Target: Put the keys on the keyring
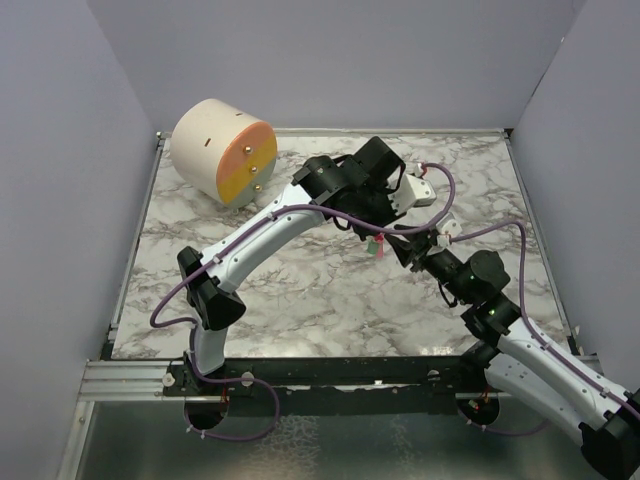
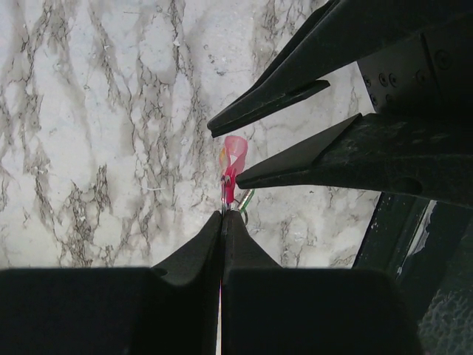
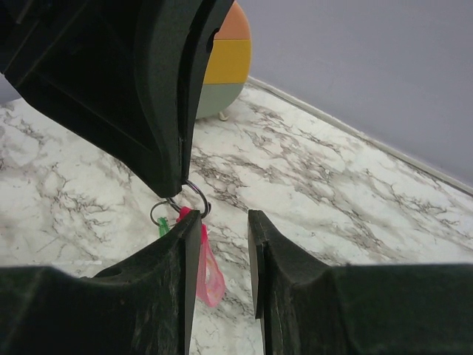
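Note:
My left gripper [image 2: 224,212] is shut on the keyring [image 3: 196,197], a thin silvery ring held above the marble table [image 1: 300,290]. A slim pink tag [image 3: 209,275] hangs from the ring. The tiny green key [image 3: 163,225] dangles from a small wire loop beside it, seen as a green sliver [image 2: 246,198] in the left wrist view. My right gripper [image 3: 222,231] is open. Its fingers [image 2: 275,103] straddle the pink tag [image 2: 235,151], which lies against the left finger. From above, both grippers meet at the pink and green spot [image 1: 378,245] mid-table.
A cream drum [image 1: 222,150] with an orange and yellow face lies at the back left, also seen behind the left gripper [image 3: 225,59]. Grey walls enclose the table on three sides. Purple cables loop along both arms.

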Available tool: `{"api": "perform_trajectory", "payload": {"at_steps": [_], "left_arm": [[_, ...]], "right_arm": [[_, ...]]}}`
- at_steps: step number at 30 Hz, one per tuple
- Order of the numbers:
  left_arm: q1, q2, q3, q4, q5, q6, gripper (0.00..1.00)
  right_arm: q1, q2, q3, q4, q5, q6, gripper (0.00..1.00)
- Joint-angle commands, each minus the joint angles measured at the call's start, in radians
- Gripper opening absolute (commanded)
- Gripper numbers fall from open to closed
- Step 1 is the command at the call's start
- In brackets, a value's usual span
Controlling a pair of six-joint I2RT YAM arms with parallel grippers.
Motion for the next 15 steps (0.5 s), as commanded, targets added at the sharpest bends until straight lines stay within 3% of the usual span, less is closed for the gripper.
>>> {"api": "perform_trajectory", "payload": {"at_steps": [1, 15], "left_arm": [[-0.005, 0.011, 0.034, -0.011, 0.044, 0.018, 0.0], [-0.023, 0.025, 0.045, -0.014, 0.074, 0.019, 0.0]], "right_arm": [[0.0, -0.009, 0.012, 0.04, -0.049, -0.014, 0.32], [0.0, 0.009, 0.01, 0.059, -0.054, -0.009, 0.26]]}}
